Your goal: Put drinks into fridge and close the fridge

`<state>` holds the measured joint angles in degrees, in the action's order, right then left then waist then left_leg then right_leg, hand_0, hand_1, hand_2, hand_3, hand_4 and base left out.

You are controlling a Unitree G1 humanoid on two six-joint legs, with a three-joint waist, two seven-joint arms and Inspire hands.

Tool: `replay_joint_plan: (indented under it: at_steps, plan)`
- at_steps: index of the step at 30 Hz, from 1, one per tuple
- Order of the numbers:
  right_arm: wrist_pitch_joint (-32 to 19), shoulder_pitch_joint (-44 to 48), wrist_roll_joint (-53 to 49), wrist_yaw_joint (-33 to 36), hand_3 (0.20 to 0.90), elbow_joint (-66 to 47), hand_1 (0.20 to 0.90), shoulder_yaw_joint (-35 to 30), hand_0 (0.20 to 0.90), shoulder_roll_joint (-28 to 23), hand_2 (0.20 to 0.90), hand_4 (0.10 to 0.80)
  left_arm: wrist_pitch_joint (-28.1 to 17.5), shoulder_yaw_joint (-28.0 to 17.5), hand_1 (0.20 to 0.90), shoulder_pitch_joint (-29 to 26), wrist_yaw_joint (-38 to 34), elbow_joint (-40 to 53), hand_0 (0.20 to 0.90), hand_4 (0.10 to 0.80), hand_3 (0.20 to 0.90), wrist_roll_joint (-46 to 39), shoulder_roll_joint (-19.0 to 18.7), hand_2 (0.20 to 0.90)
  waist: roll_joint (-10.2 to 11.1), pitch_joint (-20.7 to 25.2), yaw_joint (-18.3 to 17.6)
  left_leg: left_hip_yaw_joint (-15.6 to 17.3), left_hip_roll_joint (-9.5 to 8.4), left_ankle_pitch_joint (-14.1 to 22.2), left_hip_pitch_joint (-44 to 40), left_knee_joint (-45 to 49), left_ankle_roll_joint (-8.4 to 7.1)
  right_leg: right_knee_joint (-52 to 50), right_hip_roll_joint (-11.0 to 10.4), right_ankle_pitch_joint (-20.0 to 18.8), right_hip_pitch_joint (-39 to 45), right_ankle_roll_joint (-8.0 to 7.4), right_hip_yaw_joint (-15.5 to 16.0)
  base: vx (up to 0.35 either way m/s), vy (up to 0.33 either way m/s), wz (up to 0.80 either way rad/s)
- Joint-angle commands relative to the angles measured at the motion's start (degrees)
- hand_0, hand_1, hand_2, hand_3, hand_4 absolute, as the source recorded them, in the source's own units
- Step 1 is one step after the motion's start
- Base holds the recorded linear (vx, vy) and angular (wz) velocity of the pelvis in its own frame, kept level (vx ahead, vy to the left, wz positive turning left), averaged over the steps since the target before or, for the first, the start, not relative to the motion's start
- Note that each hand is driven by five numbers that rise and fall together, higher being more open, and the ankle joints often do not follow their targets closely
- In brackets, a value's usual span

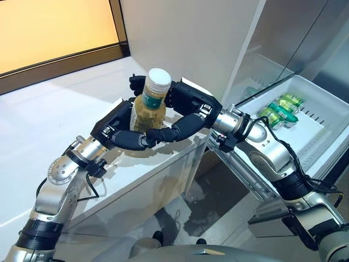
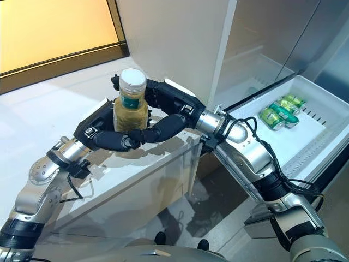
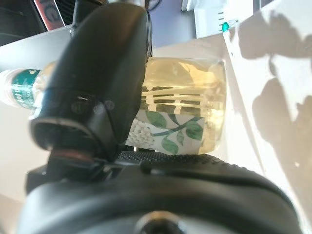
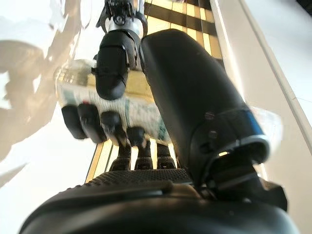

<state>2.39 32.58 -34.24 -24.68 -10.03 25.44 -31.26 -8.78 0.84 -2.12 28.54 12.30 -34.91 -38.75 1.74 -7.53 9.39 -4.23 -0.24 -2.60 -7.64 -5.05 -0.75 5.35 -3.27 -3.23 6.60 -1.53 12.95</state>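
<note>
A drink bottle (image 1: 149, 109) with a white cap, pale yellow-green liquid and a leaf-print label stands upright over the corner of the white counter (image 1: 49, 125). My left hand (image 1: 116, 129) comes in from the lower left and curls round the bottle's lower part. My right hand (image 1: 188, 99) reaches in from the right, its fingers behind the bottle and its thumb wrapped across the front. Only my left hand holds the bottle; the right hand is still open around it. It also shows in the left wrist view (image 3: 187, 109) and the right wrist view (image 4: 141, 117).
The fridge stands open at the right, with a white drawer (image 1: 327, 117) pulled out and green cans (image 1: 281, 111) lying in it. A wood-framed orange panel (image 1: 54, 33) runs along the counter's back. The counter's edge drops off below the hands.
</note>
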Motion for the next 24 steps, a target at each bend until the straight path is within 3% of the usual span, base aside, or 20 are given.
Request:
replay_joint_plan:
  at_steps: [1, 24]
  plan:
    - [-4.7, 10.4, -2.8, 1.3, 0.900, -1.3, 0.900, 1.2, 0.900, 4.5, 0.900, 0.800, -5.7, 1.3, 0.300, -11.4, -0.3, 5.9, 0.300, 0.100, 0.200, -9.2, -1.1, 0.300, 0.2, 6.5, -0.1, 0.6, -2.61, 4.9, 0.7, 0.1, 0.52, -0.4, -0.5, 3.9, 2.7, -2.98, 1.3, 0.000, 0.000, 0.00]
    - [-4.0, 15.9, -1.7, 5.2, 0.900, 2.1, 0.900, 6.6, 0.900, 10.5, 0.900, 0.800, -1.4, 6.7, 0.300, -14.2, 2.6, 7.8, 0.300, 0.100, 0.200, -14.2, 3.3, 0.300, 0.3, 6.7, 1.0, -0.2, -2.90, 4.7, 0.8, 0.1, 0.78, -0.4, -0.6, 3.8, 2.9, -2.68, 1.7, 0.000, 0.000, 0.00]
